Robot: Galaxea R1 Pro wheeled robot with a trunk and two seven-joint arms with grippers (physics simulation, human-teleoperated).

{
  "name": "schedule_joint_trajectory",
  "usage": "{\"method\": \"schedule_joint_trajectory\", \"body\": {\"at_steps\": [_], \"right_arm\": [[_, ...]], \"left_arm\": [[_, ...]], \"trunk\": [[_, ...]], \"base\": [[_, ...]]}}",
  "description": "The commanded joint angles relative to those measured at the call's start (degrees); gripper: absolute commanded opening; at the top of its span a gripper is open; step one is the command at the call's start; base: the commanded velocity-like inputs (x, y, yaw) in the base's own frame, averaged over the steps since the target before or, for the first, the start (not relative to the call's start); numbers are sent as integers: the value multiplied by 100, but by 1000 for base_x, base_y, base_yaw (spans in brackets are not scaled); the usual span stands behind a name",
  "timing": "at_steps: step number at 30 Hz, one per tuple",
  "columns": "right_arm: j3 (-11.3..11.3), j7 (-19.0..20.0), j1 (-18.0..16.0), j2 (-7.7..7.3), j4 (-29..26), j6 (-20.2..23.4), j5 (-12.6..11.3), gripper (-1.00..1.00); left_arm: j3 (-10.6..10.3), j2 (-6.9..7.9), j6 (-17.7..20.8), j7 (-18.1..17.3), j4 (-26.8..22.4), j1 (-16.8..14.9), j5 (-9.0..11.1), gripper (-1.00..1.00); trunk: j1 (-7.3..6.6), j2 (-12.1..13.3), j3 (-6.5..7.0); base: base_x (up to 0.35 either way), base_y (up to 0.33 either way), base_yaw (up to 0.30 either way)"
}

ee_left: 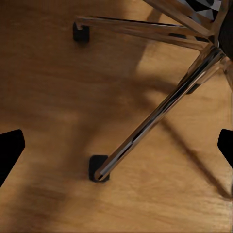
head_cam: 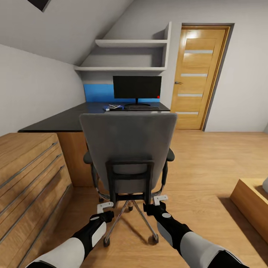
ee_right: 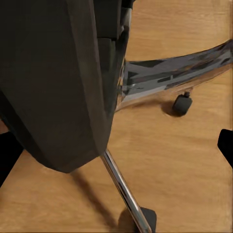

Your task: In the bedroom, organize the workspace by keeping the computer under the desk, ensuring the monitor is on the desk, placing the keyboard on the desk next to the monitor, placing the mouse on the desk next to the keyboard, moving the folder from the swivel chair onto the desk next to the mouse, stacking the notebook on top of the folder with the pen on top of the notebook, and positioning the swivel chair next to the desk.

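Head view: swivel chair [head_cam: 128, 149] blocks desk [head_cam: 67, 121].

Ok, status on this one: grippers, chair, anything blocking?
Left gripper, right gripper open, low behind swivel chair. Chair faces desk, monitor on top. Nothing between them.

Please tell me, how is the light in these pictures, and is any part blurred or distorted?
Head view: soft even light, glare on the door, wide-angle bending at the edges; small items by the monitor are too blurred to name. Left wrist view: broad soft shadows on the floor, chrome leg of the swivel chair mirror-bright. Right wrist view: the chair's dark underside looms near, slightly soft.
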Motion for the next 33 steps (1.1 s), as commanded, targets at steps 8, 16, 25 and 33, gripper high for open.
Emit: {"method": "schedule_joint_trajectory", "body": {"at_steps": [8,16,25,33], "right_arm": [[53,-28,-5,-1,3,-22,-50,100],[54,-28,-5,-1,3,-22,-50,100],[54,-28,-5,-1,3,-24,-51,100],[54,-28,-5,-1,3,-28,-36,100]], "left_arm": [[-56,3,31,44,-21,-5,10,100],[-56,10,31,44,-16,-4,10,100],[-56,4,31,44,-14,-4,10,100],[-56,9,23,44,-14,-5,10,100]], "trunk": [[2,-2,-5],[2,-2,-5],[2,-2,-5],[2,-2,-5]], "base": [[307,-140,11],[316,-101,97],[316,-99,4],[316,-99,0]]}}
